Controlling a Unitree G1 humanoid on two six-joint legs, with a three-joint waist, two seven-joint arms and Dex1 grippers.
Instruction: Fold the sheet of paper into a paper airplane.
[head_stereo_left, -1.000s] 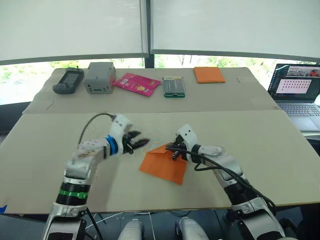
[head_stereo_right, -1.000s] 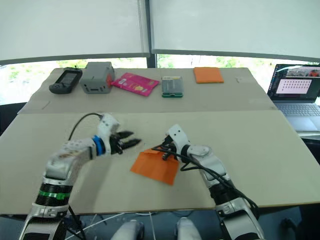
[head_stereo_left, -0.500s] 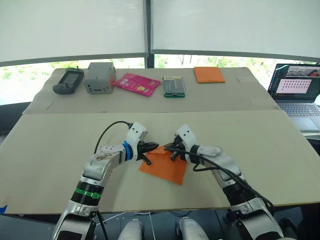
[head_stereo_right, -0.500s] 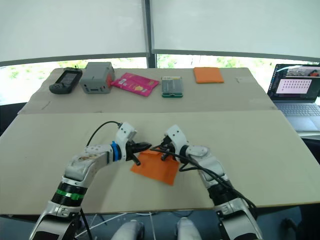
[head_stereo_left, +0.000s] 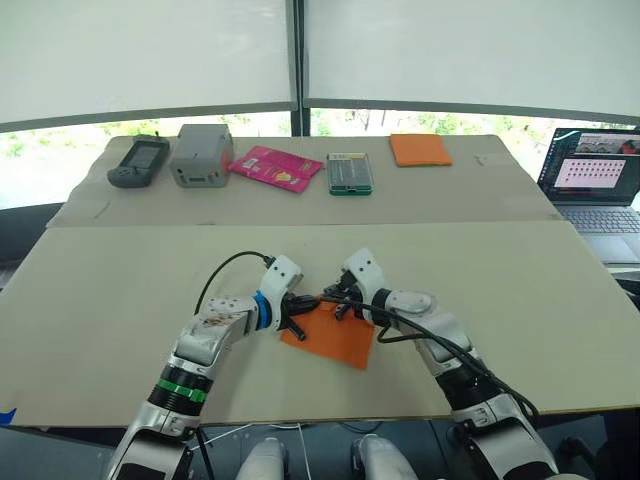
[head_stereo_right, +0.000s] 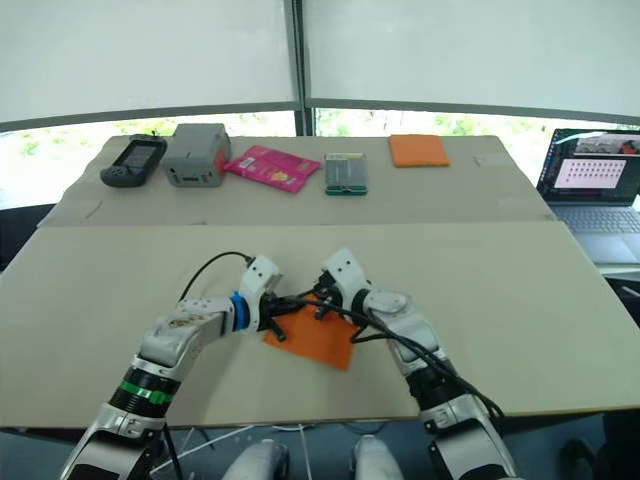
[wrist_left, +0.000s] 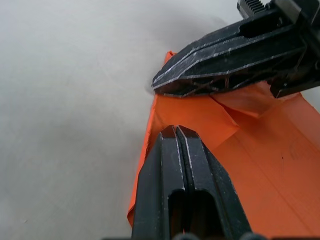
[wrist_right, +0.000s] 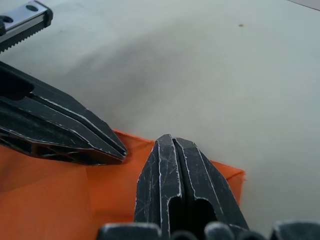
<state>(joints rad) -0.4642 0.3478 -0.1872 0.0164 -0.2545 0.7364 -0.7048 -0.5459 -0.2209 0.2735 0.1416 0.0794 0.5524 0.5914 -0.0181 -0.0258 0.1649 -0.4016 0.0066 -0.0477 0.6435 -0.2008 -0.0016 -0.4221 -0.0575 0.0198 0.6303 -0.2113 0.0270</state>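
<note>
The sheet of paper (head_stereo_left: 334, 338) lies flat on the table (head_stereo_left: 90, 300) near its front edge, a bright-orange near-square with a small raised flap (wrist_left: 246, 100) at its far corner. My left gripper (head_stereo_left: 305, 303) is shut, and its tips (wrist_left: 175, 130) rest on the paper's far left corner. Coming from the other side, my right gripper (head_stereo_left: 336, 300) is also shut, its tips (wrist_right: 170, 138) over the paper's far edge. The two grippers' tips nearly meet. Whether either one pinches paper is hidden.
Along the table's far side lie a dark handheld device (head_stereo_left: 137, 161), a grey box (head_stereo_left: 200, 155), a pink packet (head_stereo_left: 268, 167), a green-edged case (head_stereo_left: 349, 173) and an orange pad (head_stereo_left: 419, 149). An open laptop (head_stereo_left: 595, 180) stands at the right.
My left gripper has moved right from beside the paper onto its far left corner, and its fingers have gone from open to shut. The right gripper has barely moved.
</note>
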